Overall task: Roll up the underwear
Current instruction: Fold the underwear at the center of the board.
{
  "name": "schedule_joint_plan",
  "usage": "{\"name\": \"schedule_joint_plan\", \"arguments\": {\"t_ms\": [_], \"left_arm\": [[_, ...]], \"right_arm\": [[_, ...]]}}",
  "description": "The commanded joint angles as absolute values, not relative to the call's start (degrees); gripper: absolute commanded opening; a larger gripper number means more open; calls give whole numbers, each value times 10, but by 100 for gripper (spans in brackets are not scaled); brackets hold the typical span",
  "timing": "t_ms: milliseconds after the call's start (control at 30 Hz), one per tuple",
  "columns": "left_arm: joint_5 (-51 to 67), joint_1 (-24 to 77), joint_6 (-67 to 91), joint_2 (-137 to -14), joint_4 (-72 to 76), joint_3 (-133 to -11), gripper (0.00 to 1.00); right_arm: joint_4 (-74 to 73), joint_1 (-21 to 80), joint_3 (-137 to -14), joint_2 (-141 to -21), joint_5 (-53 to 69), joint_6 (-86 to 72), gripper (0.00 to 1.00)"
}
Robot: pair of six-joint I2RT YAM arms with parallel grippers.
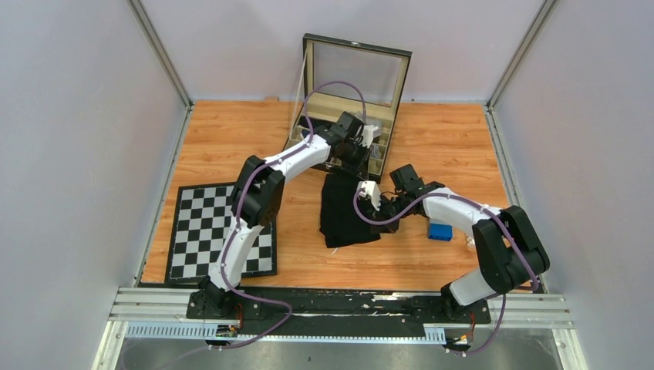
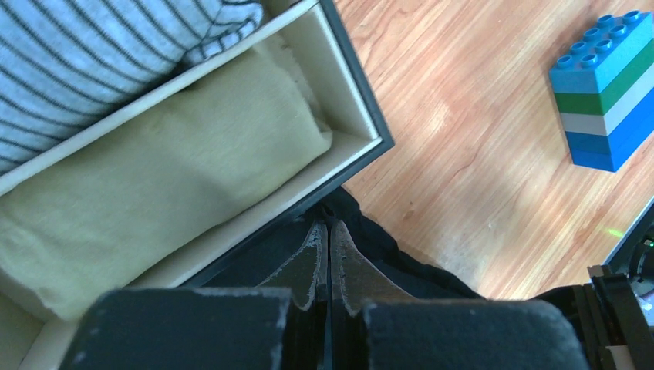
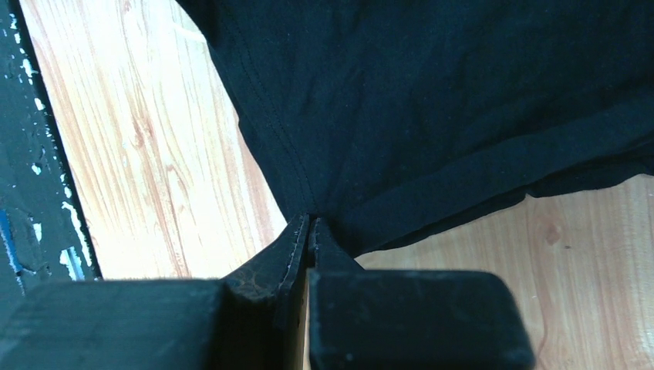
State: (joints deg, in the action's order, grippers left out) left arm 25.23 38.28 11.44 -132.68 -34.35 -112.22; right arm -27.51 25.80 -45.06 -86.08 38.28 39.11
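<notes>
The black underwear [image 1: 347, 216] lies as a sheet on the wooden table in front of the box. My left gripper [image 1: 348, 168] sits at its far edge, right against the box front. In the left wrist view this gripper [image 2: 329, 228] is shut, and the underwear [image 2: 401, 258] rises to a peak at the tips. My right gripper [image 1: 383, 218] is at the sheet's right edge. In the right wrist view it [image 3: 312, 221] is shut on a corner of the underwear [image 3: 432, 92], whose folds run to the tips.
An open box [image 2: 362, 116] with a raised glass lid [image 1: 355, 73] holds a pale yellow cloth [image 2: 154, 193] and a grey striped cloth [image 2: 92, 54]. A blue block stack [image 1: 439, 231] stands right of the underwear. A checkerboard [image 1: 220, 231] lies at the left.
</notes>
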Motion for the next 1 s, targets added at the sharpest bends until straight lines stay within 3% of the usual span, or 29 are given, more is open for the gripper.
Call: {"name": "schedule_joint_plan", "arguments": {"t_ms": [0, 300, 467, 633, 833, 967], "left_arm": [[260, 399, 120, -1339, -325, -1161, 0], [267, 414, 121, -1351, -329, -1157, 0], [296, 415, 126, -1341, -323, -1174, 23], [311, 399, 103, -1286, -349, -1200, 44], [282, 346, 81, -1154, -349, -1080, 51], [298, 345, 57, -1069, -319, -936, 51]], "right_arm": [[-305, 263, -483, -866, 416, 388, 0], [-301, 270, -480, -859, 434, 330, 0], [-304, 271, -475, -843, 436, 304, 8], [-407, 232, -507, -761, 526, 336, 24], [-427, 164, -562, -695, 514, 348, 28], [-284, 133, -554, -709, 400, 213, 28]]}}
